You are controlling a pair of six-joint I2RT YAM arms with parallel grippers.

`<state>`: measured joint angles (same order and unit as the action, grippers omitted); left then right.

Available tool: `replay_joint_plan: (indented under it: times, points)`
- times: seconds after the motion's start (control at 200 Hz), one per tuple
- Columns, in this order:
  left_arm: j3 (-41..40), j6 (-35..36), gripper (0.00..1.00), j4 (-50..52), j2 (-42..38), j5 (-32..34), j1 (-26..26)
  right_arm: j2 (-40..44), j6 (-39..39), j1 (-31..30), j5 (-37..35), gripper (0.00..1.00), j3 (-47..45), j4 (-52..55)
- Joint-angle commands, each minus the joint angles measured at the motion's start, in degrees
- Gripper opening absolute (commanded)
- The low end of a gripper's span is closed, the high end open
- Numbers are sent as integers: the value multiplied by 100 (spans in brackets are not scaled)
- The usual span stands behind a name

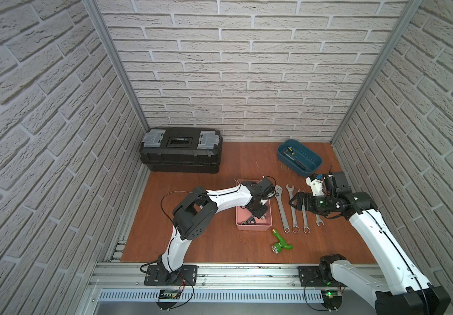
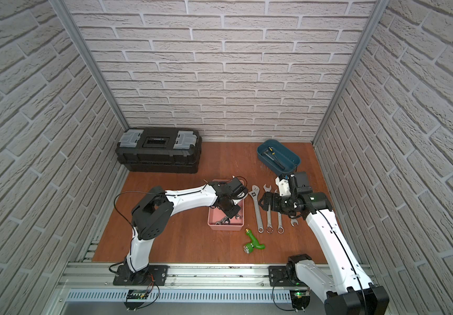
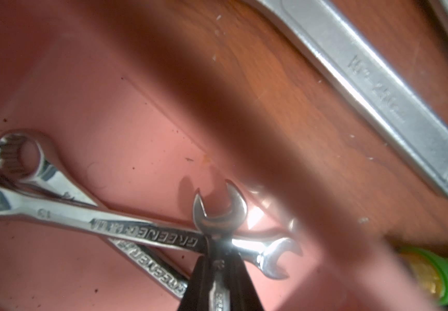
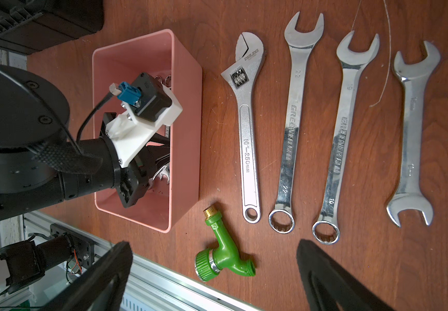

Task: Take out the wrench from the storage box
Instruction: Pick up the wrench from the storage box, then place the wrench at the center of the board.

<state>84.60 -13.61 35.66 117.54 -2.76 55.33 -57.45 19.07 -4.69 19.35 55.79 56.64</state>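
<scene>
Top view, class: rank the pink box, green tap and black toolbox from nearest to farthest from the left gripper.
1. Pink box: the left gripper reaches down inside it.
2. Green tap: just past the box's near right corner.
3. Black toolbox: against the back wall, in the far left corner.

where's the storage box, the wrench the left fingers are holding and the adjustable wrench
storage box (image 4: 187, 121): right wrist view, outer side wall
wrench (image 3: 217, 229): left wrist view, base of its open-end head
adjustable wrench (image 4: 249, 150): right wrist view, middle of the handle
</scene>
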Motion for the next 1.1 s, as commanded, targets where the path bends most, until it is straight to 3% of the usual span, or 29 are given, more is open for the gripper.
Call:
replay_joint_plan:
  times: [0.0, 0.11, 0.76, 1.095]
  points:
    - [-52, 0, 7, 692, 344, 3, -31, 6, 15, 31, 23, 100, -15, -186]
    - [82, -19, 0, 786, 207, 87, -27, -2, 77, 31, 51, 100, -15, -258]
    - [718, -308, 0, 1315, -630, 312, -167, 111, 255, 30, -13, 100, 46, -342]
    - [1722, -537, 0, 2542, -844, 685, -362, 76, 264, 31, 163, 100, 39, -444]
